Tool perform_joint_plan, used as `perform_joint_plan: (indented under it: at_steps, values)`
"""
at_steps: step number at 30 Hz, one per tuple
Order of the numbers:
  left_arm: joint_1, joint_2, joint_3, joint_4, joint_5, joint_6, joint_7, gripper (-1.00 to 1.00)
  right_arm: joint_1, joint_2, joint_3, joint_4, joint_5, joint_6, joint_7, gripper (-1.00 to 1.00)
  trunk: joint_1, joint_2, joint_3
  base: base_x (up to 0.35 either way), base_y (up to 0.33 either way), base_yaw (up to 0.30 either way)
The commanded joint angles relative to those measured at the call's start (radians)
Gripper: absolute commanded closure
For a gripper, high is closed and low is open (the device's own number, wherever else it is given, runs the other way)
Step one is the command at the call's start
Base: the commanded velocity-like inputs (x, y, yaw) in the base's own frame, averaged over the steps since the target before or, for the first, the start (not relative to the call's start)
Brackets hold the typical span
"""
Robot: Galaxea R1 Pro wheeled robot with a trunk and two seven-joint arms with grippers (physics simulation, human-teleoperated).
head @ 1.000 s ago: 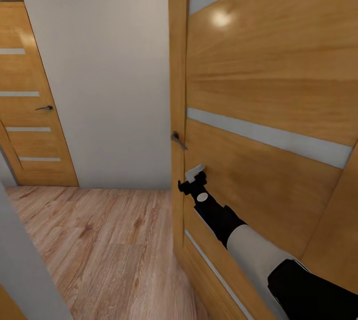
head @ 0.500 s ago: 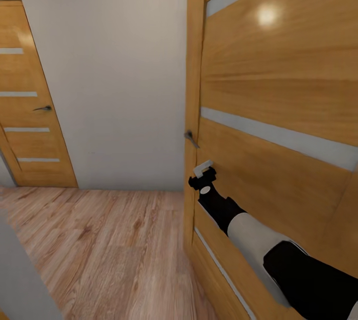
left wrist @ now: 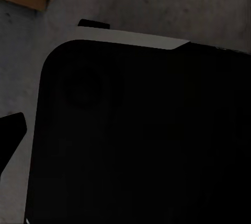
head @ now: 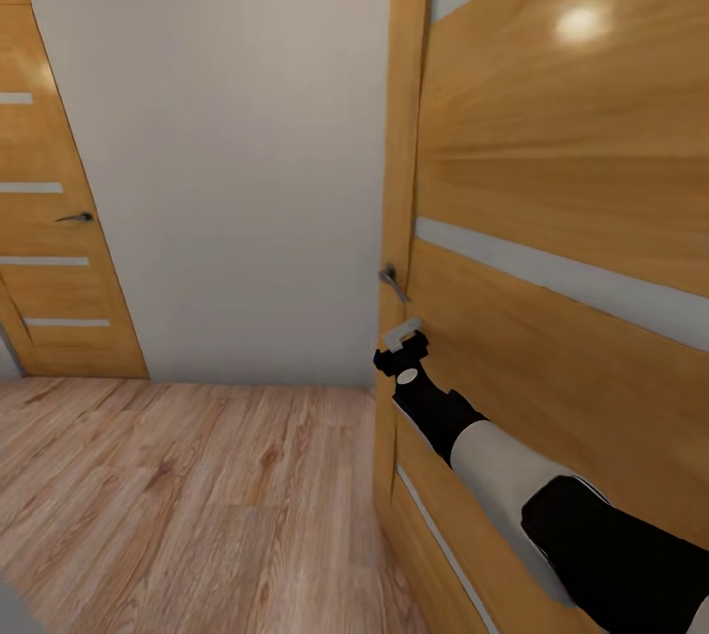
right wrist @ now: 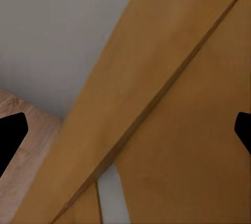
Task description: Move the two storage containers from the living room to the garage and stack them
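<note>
1. R gripper (head: 400,350) sits at the end of the R arm (head: 512,486), which reaches up from the lower right of the head view. It's held against the face of a wooden door (head: 561,221), near the door's free edge.
2. In the R wrist view its two dark fingertips (right wrist: 10,135) show at opposite edges of the picture, wide apart, w/ nothing held between them, just the door and the wall and floor past it in view.
3. Just above the gripper is the door's metal lever handle (head: 392,282); gripper is just below it, contact can't be told.
4. Door has pale horizontal inlay strips (head: 551,280) and a light glare spot up high.
5. L gripper: the L wrist view gives a big dark rounded body (left wrist: 136,140) w/ a pale upper edge, and one dark fingertip (left wrist: 11,130) at the side over a grey mottled surface; spread or closed can't be told.
6. Past the door: plain pale wall (head: 226,152), light wood-plank floor (head: 187,506).
7. Far left, a second wooden door (head: 49,221), closed, w/ its own lever and pale strips.
8. Storage containers aren't in any view here; their place can't be told.
</note>
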State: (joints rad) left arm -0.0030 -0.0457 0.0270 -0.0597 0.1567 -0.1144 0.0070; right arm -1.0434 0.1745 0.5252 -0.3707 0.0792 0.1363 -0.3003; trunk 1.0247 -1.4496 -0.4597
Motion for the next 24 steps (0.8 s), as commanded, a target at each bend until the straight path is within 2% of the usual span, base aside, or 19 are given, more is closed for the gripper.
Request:
perform_joint_plan:
  at_steps: [1,9,16,17,18,24]
  values:
    - [0.000,0.000,0.002,0.000,0.005,-0.002,0.001,-1.00,-0.001,0.000,0.001,0.002,0.013,0.010,-0.009,-1.00,0.000,0.000,-0.001,0.152,0.000,0.000]
    - [0.000,0.000,0.002,0.000,0.004,-0.002,0.001,-1.00,-0.001,0.000,-0.003,0.069,0.016,-0.022,-0.010,-1.00,0.000,0.000,-0.001,0.123,0.000,0.000]
    - [0.000,0.000,0.003,0.000,0.005,-0.003,0.001,-1.00,-0.001,0.000,-0.038,0.078,0.016,-0.032,-0.013,-1.00,0.000,0.000,-0.001,0.016,0.000,0.000]
    - [0.000,0.000,0.003,0.000,0.005,-0.002,0.001,-1.00,-0.001,-0.004,-0.041,0.078,0.016,-0.032,-0.013,-1.00,0.000,0.000,-0.001,0.002,0.000,0.000]
    - [0.000,0.000,0.003,0.000,0.004,-0.003,0.001,-1.00,-0.001,-0.023,-0.044,0.077,0.016,-0.032,-0.015,-1.00,0.000,0.000,-0.001,0.000,0.000,0.000]
    - [0.000,0.000,0.004,0.000,0.004,-0.003,0.001,-1.00,-0.001,-0.058,-0.048,0.076,0.016,-0.041,-0.019,-1.00,0.000,0.000,-0.001,0.000,0.000,0.000]
